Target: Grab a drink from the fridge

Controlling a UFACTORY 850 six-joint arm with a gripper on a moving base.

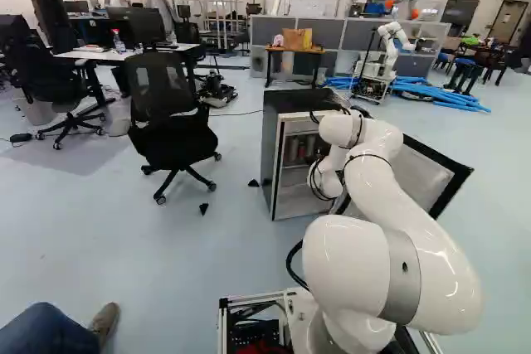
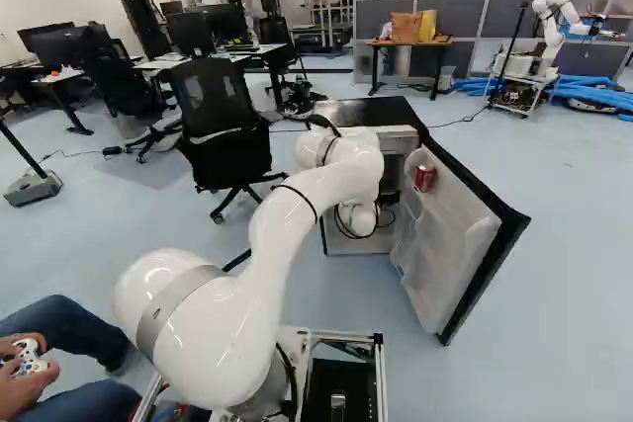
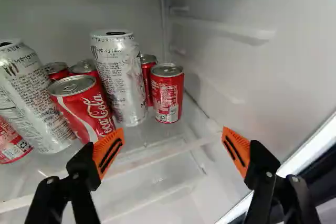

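Note:
The black gripper [image 3: 172,151] with orange pads stands wide apart inside the fridge, with nothing between its fingers; in the base views it is hidden by the arm. Ahead of it, on the glass shelf, a small red can [image 3: 167,94] stands upright near the side wall. Beside that can are a tall silver can [image 3: 121,77] and, partly covered, another red can [image 3: 148,80]. A red-and-white can [image 3: 84,107] stands ahead of one finger, next to a second tall silver can [image 3: 38,98]. The fridge [image 1: 269,151] is open, its door [image 2: 455,244] holding one red can [image 2: 425,178].
The fridge's inner side wall [image 3: 247,51] rises close beside one finger, and the shelf's front edge [image 3: 152,160] crosses under the gripper. A black office chair [image 1: 170,122] stands beside the fridge. Another robot [image 1: 390,47] and blue tubes [image 1: 440,93] are farther back.

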